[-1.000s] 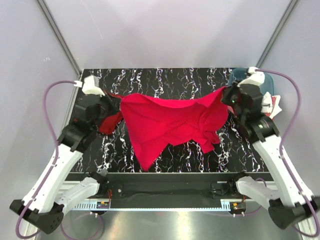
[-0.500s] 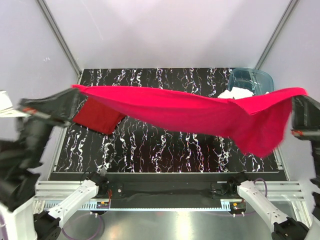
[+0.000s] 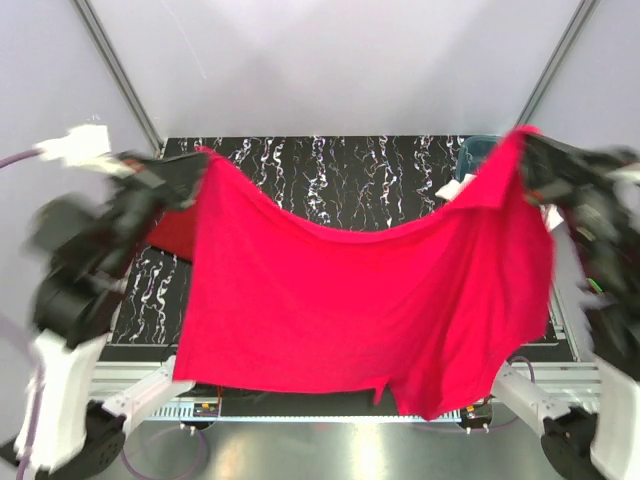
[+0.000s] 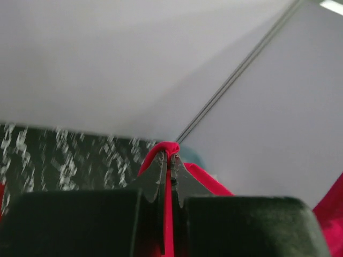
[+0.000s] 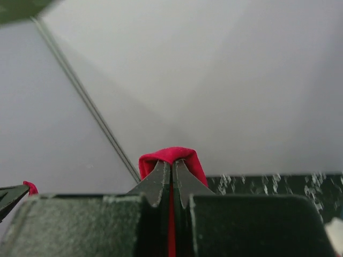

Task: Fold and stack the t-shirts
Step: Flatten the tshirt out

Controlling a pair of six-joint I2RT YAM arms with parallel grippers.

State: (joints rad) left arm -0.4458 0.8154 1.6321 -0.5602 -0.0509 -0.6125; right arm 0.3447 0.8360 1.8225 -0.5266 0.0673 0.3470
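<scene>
Crimson t-shirt [image 3: 350,300] hangs spread like a sheet across the middle of the overhead view, and we see it gripped at its two upper corners. At the upper left of that view the left gripper [image 3: 192,166], blurred, has its jaws pressed together on the shirt's left corner. In the left wrist view the two dark fingers [image 4: 153,174] meet with a thin fold of crimson cloth pinched between them, and a small loop of it pokes out above the tips.

Just beside the shirt's left edge we make out a darker red shirt [image 3: 168,232] on the black marbled table [image 3: 330,165], partly hidden behind the hanging cloth. The crimson cloth sags in a curve along its top edge and looks smooth. Its lower hem covers the table's near edge in this view and reaches lower on the right.

At the upper right the right gripper [image 3: 528,150] is likewise clamped on the other corner. Its wrist view shows the jaws closed on a crimson fold that bulges above the tips. Beside that corner a sliver of the teal tub [image 3: 478,148] shows.
</scene>
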